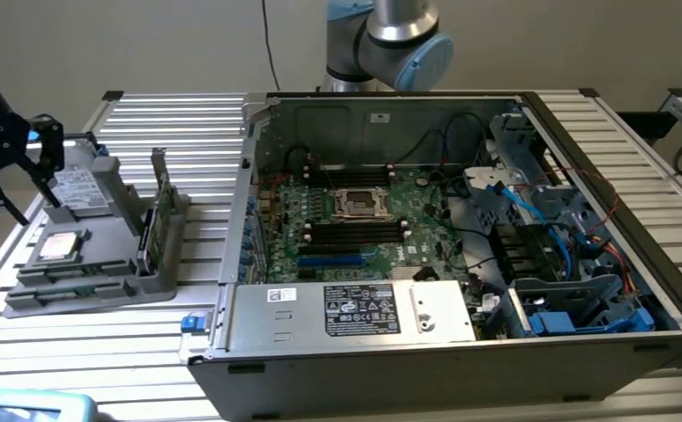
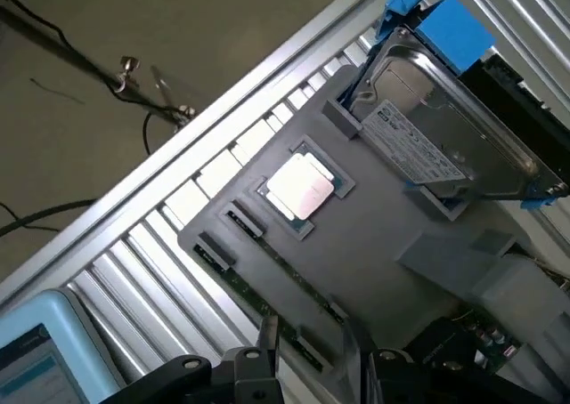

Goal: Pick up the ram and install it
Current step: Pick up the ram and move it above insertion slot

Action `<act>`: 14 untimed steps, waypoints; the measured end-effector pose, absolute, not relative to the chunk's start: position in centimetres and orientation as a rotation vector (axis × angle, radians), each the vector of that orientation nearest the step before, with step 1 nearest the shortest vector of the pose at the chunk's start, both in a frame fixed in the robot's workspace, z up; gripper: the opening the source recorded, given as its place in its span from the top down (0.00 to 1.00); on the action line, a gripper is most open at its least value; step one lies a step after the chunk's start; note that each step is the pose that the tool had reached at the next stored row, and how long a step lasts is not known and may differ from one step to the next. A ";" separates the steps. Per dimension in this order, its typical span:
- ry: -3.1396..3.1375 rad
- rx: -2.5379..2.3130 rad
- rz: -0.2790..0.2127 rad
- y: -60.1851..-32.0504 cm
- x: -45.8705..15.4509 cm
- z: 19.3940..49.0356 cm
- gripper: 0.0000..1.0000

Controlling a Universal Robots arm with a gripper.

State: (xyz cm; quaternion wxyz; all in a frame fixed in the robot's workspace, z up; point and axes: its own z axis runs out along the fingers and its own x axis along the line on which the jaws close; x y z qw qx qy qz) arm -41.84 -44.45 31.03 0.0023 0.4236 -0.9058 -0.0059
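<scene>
— Gripper up close: hovering spread apart, pinching nothing, hanging over the grey tray at the exterior view's left.
— Spotting the ram?
— Resting along the tray's near edge, just nearer than the silver processor; sitting well left of the open computer case.

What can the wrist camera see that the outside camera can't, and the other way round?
The wrist view adds the floor beside the table, with thin cables lying across it. The exterior view adds the open computer case, its motherboard and the robot arm behind it. Both share the grey tray, the silver processor chip, the drive with blue tabs, the ram lying along the tray's edge, and the open end effector above the tray.
</scene>
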 end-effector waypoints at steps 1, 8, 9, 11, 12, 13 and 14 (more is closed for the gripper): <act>-2.830 1.354 -0.018 -44.5 -41.8 31.0 0.58; -2.737 1.531 -0.018 -44.4 -41.8 31.0 0.58; -2.723 1.556 -0.018 -44.5 -41.8 31.0 0.58; -2.694 1.605 -0.018 -44.5 -41.8 31.0 0.58; -2.680 1.629 -0.018 -44.5 -41.8 31.0 0.58; -2.664 1.653 -0.017 -44.5 -41.8 31.0 0.58; -2.649 1.677 -0.017 -44.5 -41.8 31.0 0.58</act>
